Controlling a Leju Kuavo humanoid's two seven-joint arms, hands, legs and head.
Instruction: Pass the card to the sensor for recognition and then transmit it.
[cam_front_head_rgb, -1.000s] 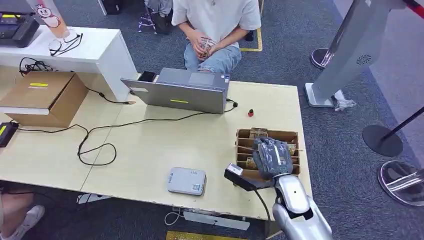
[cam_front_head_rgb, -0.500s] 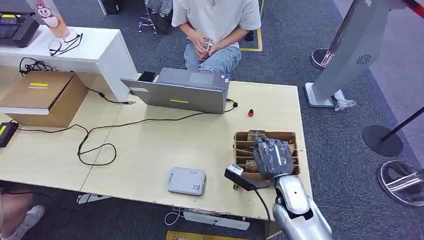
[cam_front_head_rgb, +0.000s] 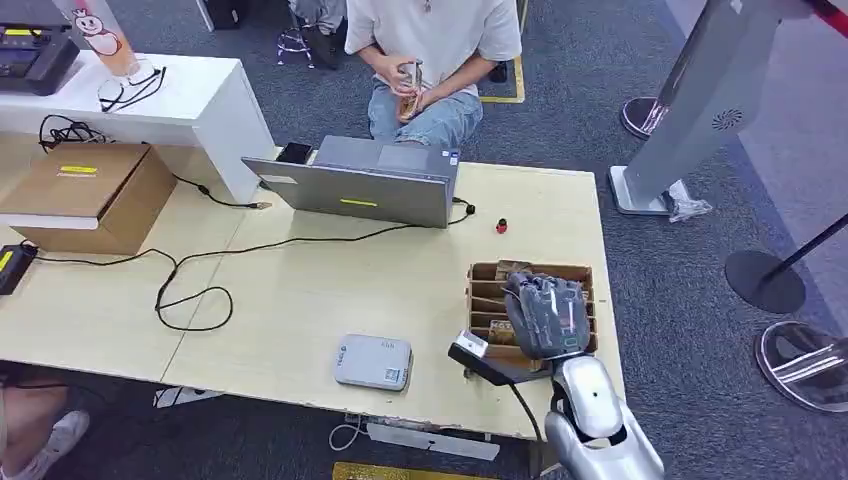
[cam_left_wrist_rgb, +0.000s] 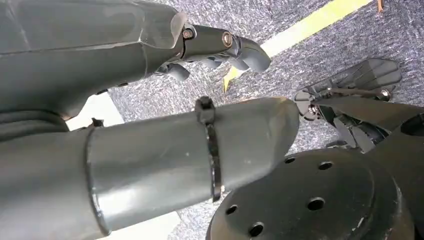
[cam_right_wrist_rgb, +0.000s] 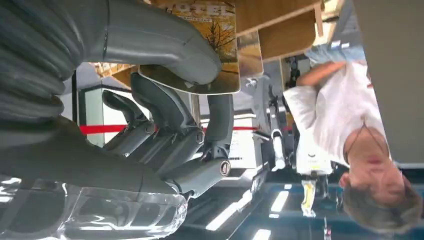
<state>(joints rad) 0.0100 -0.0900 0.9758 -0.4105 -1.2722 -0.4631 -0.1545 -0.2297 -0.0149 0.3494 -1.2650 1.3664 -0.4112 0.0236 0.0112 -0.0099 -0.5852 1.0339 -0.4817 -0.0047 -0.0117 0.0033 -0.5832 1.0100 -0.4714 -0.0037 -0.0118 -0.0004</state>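
Note:
At the table's right end stands a cardboard card rack (cam_front_head_rgb: 484, 292) with several slots. My right hand (cam_front_head_rgb: 545, 315) is over it, fingers pointing away from me. In the right wrist view a yellow card (cam_right_wrist_rgb: 227, 47) with a tree picture and lettering lies under the thick thumb (cam_right_wrist_rgb: 160, 47) of the right hand (cam_right_wrist_rgb: 150, 110). Darker fingers (cam_right_wrist_rgb: 220, 117) sit behind the card, so it is pinched, close to the rack's wooden dividers (cam_right_wrist_rgb: 280, 22). The grey sensor box (cam_front_head_rgb: 373, 362) lies near the table's front edge, left of the hand. My left hand (cam_left_wrist_rgb: 125, 55) hangs above the carpet, holding nothing.
An open laptop (cam_front_head_rgb: 365, 182) with a black cable (cam_front_head_rgb: 190, 290) lies at the table's far side. A person (cam_front_head_rgb: 430, 40) sits behind it, holding something small. A cardboard box (cam_front_head_rgb: 90, 195) is at the left, and a small red thing (cam_front_head_rgb: 501, 226) lies beyond the rack.
My right hand's fingers have come up from being bent down into the rack. The rack has shifted slightly. The person has raised something in their hands.

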